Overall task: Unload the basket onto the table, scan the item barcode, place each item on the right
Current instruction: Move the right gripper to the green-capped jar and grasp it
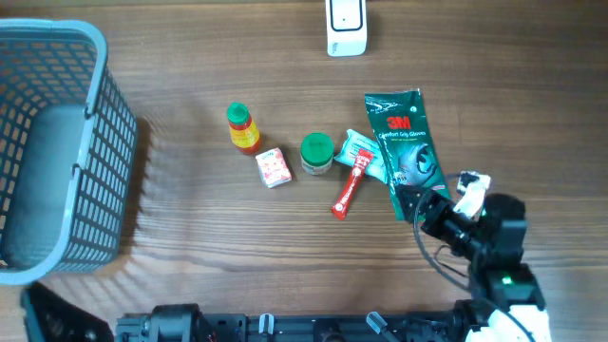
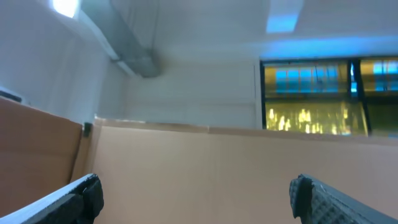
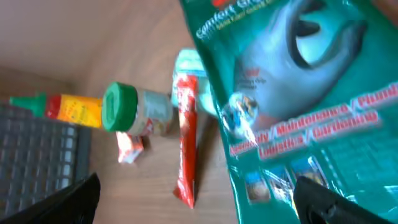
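Right gripper (image 3: pixel 198 200) hangs with its jaws spread wide and nothing between them. It sits low over the bottom end of the green glove pack (image 1: pixel 404 152), at the lower right of the overhead frame. Left gripper (image 2: pixel 196 194) is equally wide open and empty. Its camera looks up at a wall and ceiling, and it is moving high above the table (image 1: pixel 190 228).

The glove pack lies flat, right of centre, its left edge touching a pale packet (image 1: pixel 359 150). Leftward from it lie a red tube (image 1: pixel 349 190), a green-lidded jar (image 1: pixel 316 154), a small box (image 1: pixel 273 168) and a sauce bottle (image 1: pixel 241 128). A white scanner (image 1: pixel 346 27) stands at the top edge, well apart from all of them, and a blue basket (image 1: pixel 114 133) fills the left side.

By my reading the task is barely begun: nothing is lifted and nothing scanned. What is left is to grasp an item, likely the glove pack, and carry its barcode to the scanner. No barcode is visible.
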Controlling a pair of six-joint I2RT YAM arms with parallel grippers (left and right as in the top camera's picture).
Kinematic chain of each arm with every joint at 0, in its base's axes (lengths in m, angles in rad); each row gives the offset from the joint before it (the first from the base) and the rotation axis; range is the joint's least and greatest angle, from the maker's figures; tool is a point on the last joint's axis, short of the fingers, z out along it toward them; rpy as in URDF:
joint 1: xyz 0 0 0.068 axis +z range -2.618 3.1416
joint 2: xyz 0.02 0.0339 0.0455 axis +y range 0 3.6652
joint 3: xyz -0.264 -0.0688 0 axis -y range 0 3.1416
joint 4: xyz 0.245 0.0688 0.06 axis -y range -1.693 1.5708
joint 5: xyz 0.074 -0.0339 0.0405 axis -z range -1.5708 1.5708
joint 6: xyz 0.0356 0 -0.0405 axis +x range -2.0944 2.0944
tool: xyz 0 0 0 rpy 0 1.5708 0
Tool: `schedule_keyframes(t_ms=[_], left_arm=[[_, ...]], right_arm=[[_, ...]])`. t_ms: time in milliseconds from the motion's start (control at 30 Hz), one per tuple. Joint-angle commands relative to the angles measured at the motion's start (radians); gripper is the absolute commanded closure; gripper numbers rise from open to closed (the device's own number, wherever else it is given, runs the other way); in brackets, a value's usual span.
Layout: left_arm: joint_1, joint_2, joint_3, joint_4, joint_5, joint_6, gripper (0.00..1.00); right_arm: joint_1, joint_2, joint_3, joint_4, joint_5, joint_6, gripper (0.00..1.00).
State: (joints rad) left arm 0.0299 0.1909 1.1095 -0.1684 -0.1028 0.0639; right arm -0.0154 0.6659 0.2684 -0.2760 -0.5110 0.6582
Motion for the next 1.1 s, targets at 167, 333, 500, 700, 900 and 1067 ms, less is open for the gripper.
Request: schedule_keyframes(t_ms=[167, 333, 500, 700, 900, 1067], left_arm=[[0.036, -0.179, -0.288, 0.104, 0.008, -0.257, 0.0], [0.036, -0.187, -0.34, 0.127, 0.001, -0.289, 0.0], [0.036, -0.186, -0.34, 0.114, -0.208, -0.289, 0.0], [0.03, -0.186, -0.37, 0.044, -0.134, -0.341, 0.0], [0.03, -0.182, -0.519, 0.008, 0.114, -0.342, 0.0], [0.03, -0.179, -0.649, -0.051, 0.119, -0.462, 0.0]], right_arm=[[0.004, 0.099, 0.32, -0.369, 0.099, -0.106, 0.0], [0.004, 0.109, 0.405, -0.443, -0.048, -0.049, 0.0], [0.004, 0.117, 0.405, -0.37, 0.009, 0.006, 0.0], [0.092, 0.237, 0.539, -0.495, 0.151, 0.158, 0.01], [0.347, 0.544, 0.845, -0.632, 0.341, 0.465, 0.05], [0.426, 0.734, 1.005, -0.637, 0.36, 0.406, 0.0]])
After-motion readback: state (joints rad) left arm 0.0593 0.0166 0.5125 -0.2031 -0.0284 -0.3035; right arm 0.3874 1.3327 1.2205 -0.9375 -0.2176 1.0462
